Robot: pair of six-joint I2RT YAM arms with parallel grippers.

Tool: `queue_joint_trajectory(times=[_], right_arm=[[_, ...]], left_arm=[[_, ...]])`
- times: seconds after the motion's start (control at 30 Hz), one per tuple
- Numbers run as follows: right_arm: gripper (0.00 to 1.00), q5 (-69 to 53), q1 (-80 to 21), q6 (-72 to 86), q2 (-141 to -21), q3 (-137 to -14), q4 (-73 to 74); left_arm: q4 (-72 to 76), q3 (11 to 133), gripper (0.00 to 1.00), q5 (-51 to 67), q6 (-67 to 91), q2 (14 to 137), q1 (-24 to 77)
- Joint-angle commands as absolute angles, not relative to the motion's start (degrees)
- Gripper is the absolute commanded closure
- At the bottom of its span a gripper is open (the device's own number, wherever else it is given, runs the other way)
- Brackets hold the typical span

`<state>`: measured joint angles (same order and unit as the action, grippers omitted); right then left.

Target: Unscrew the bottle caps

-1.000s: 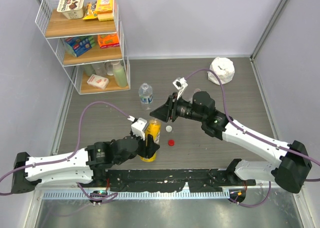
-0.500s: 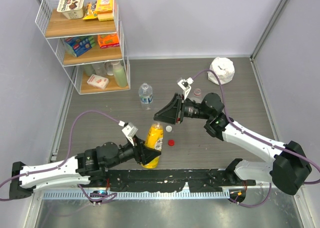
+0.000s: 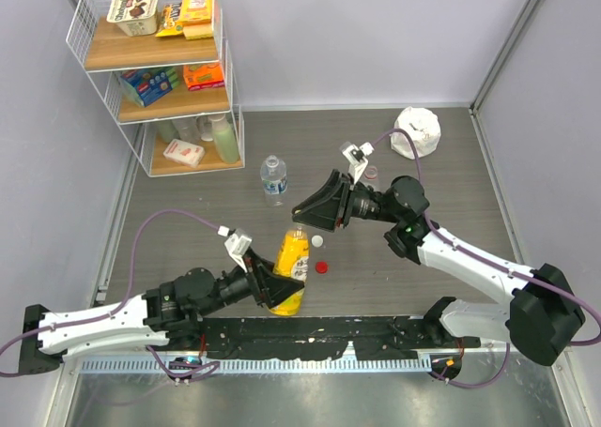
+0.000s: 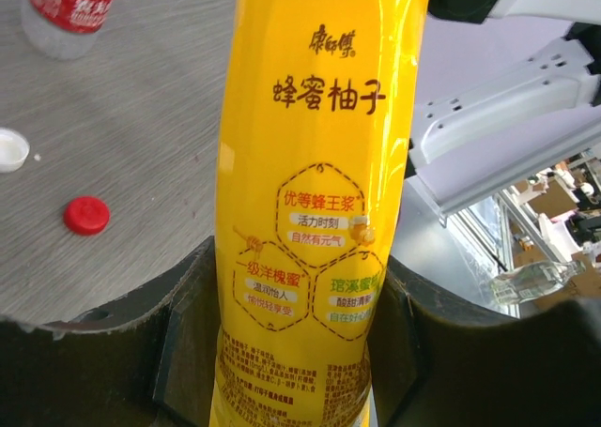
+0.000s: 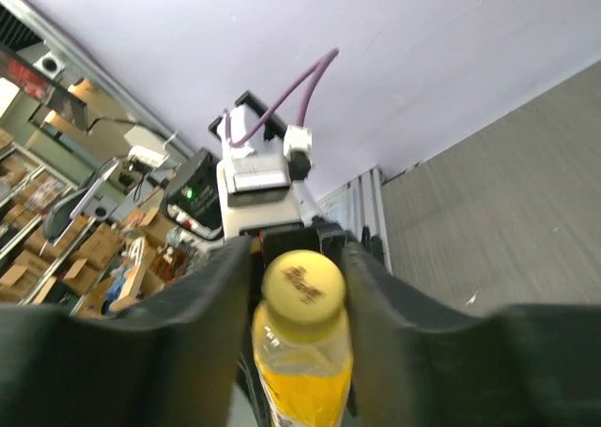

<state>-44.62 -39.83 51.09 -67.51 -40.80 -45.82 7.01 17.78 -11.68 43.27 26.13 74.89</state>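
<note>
The yellow-orange bottle [image 3: 290, 263] leans over the near table, its top toward my right arm. My left gripper [image 3: 279, 288] is shut on its lower body, with a dark finger on each side of the label [image 4: 310, 258]. My right gripper [image 3: 302, 222] is open around its yellow cap [image 5: 302, 289], which sits between the two pads. A red cap [image 3: 322, 267] and a white cap [image 3: 318, 242] lie loose on the table beside the bottle. A clear bottle with a blue-white label [image 3: 273, 176] stands further back. A red-labelled bottle [image 4: 70, 5] shows at the left wrist view's top left.
A white wire shelf [image 3: 155, 80] with snack packs and bottles stands at the back left. A crumpled white bundle [image 3: 417, 129] lies at the back right. Grey walls close in both sides, and a black rail [image 3: 319, 333] runs along the near edge.
My left arm has risen a little and tipped the yellow-orange bottle from upright to leaning. My right wrist has rolled while staying at the bottle's top.
</note>
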Motion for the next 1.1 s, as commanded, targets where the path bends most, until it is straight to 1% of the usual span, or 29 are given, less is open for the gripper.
queue_joint_trajectory(times=[0.0,0.03,0.07,0.1,0.17,0.33,0.4,0.53,0.67,0.8,1.07], right_arm=[[0.41,-38.4,-37.9,50.5,-64.5,-42.3,-52.7],[0.27,-37.6,-37.7,50.0,-63.7,-42.4,-50.2],[0.21,-35.5,-37.6,48.6,-63.2,-42.6,-49.0],[0.12,-34.1,-37.6,47.9,-62.4,-42.9,-45.5],[0.04,-30.3,-37.5,45.1,-61.3,-43.9,-39.2],[0.03,-21.4,-37.5,40.3,-60.9,-49.1,-23.6],[0.03,-17.2,-37.7,39.1,-61.2,-51.4,-14.3],[0.03,-12.2,-38.1,37.8,-63.5,-55.4,-4.9],[0.04,-7.0,-40.9,37.0,-67.6,-59.8,4.5],[0.05,-4.5,-42.4,36.6,-70.9,-61.5,7.8],[0.11,-6.5,-42.6,40.0,-72.0,-57.4,4.6]], left_arm=[[2.7,17.8,1.0,-13.7,45.0,28.6,74.6],[2.4,18.2,1.0,-13.7,44.8,29.2,74.6],[1.9,18.5,1.0,-13.7,44.7,29.8,74.7],[1.5,19.0,1.0,-13.8,44.6,30.4,74.7],[0.4,19.9,1.0,-14.1,44.0,31.6,74.6],[-3.3,22.7,1.0,-16.2,43.2,35.3,74.6],[-5.0,24.0,1.0,-17.5,43.0,37.0,74.6],[-9.5,27.1,1.0,-22.1,42.4,41.2,74.7],[-14.8,30.5,1.0,-28.0,42.2,46.4,74.6],[-19.8,35.1,1.0,-32.6,42.4,51.8,74.6],[-25.9,41.2,1.0,-40.2,43.4,58.5,74.7]])
